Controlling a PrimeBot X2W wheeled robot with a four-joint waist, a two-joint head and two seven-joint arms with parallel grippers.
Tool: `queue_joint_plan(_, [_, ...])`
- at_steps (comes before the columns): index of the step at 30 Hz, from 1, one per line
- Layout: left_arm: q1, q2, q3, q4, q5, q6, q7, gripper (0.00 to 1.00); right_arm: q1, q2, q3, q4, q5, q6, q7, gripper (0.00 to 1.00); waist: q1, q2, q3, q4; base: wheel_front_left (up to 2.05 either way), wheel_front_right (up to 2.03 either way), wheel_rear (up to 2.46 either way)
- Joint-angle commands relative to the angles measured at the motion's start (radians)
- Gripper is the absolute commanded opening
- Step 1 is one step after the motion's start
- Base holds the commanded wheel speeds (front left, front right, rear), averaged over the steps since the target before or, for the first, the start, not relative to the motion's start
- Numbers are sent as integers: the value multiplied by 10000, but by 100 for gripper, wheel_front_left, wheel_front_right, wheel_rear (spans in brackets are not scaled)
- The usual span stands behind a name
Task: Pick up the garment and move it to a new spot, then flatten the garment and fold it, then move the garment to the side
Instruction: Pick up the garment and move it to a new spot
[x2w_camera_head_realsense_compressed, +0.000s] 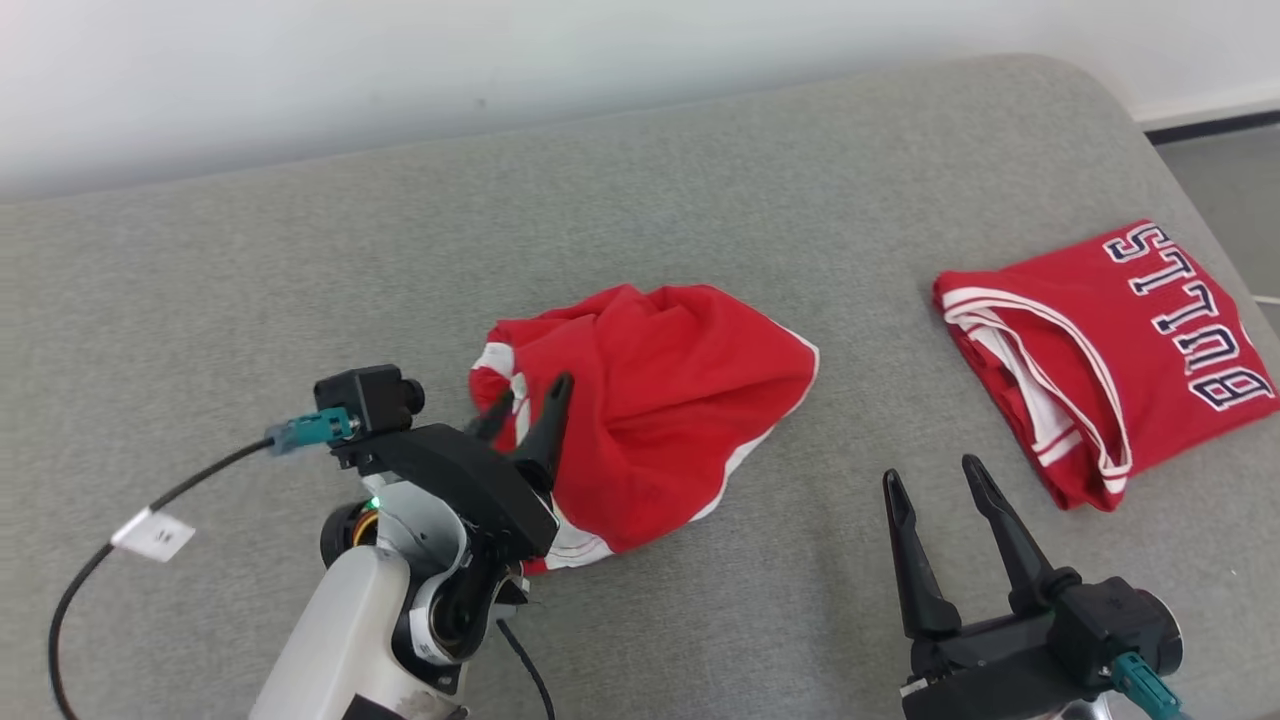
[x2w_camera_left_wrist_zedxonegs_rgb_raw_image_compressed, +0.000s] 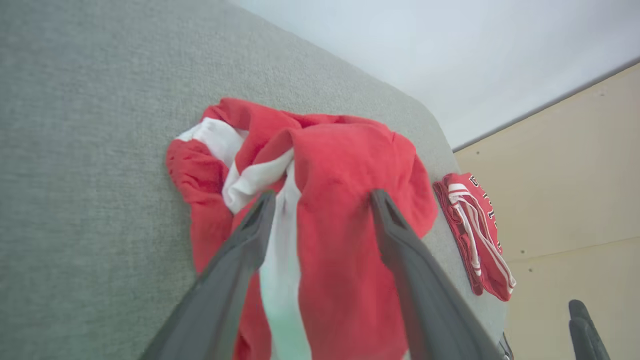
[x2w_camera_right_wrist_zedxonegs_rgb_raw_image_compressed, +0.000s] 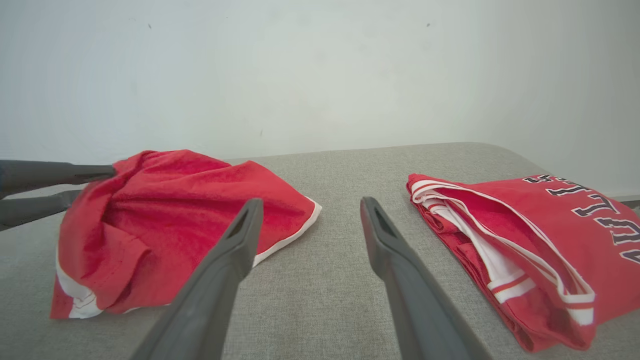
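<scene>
- The left hand (x2w_camera_head_realsense_compressed: 533, 390) is standing with its two fingers spread wide and is gripping nothing. The crumpled red garment (x2w_camera_head_realsense_compressed: 660, 400) is lying bunched right under and just beyond its fingertips, on the grey surface (x2w_camera_head_realsense_compressed: 300, 280).
- Cloth is showing between the spread fingers in the left wrist view, and I cannot quite tell whether a fold is touching a finger. If one is snagging, lifting the hand is likely dragging the heap out of place.
- The garment is sitting in a thick wad with white trim tucked into it. A pinch from here is probably catching several layers at once, which is making flattening harder and may be twisting the cloth further.
- The right hand (x2w_camera_head_realsense_compressed: 930, 470) is hovering fully open and empty, with the garment off to its left and a folded red jersey (x2w_camera_head_realsense_compressed: 1100, 350) off to its right. A careless reach is risking rumpling that jersey instead.
- If both hands close on the same small heap, their fingers are risking a clash.
- A black cable (x2w_camera_head_realsense_compressed: 100, 560) is looping beside the left arm, and it may be catching if that arm swings wide.
</scene>
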Motion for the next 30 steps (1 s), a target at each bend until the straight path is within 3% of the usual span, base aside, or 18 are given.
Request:
queue_joint_plan(1, [121, 4, 12, -62, 268, -163, -634, 100, 156, -25, -55, -49, -45, -29, 19, 100, 0, 0, -279, 373, 0, 0, 0])
queue_joint_plan(6, [655, 54, 56, -265, 988, -514, -2868, 100, 424, -93, -311, -158, -97, -30, 143, 100, 0, 0, -724, 900, 0, 0, 0])
queue_joint_plan(13, [1875, 645, -109, -569, 2502, -490, -5149, 100, 851, -174, -772, -386, -120, -30, 345, 100, 0, 0, -1270, 1594, 0, 0, 0])
queue_joint_plan(20, [3635, 786, 935, -1594, 4034, -514, -5442, 100, 1355, -253, -1122, -437, -83, -30, 444, 100, 0, 0, -1681, 2147, 0, 0, 0])
queue_joint_plan(30, [5609, 523, 2538, -2582, 5618, -1157, -5447, 100, 1820, -398, -1345, -149, 47, -30, 402, 100, 0, 0, -2038, 2500, 0, 0, 0])
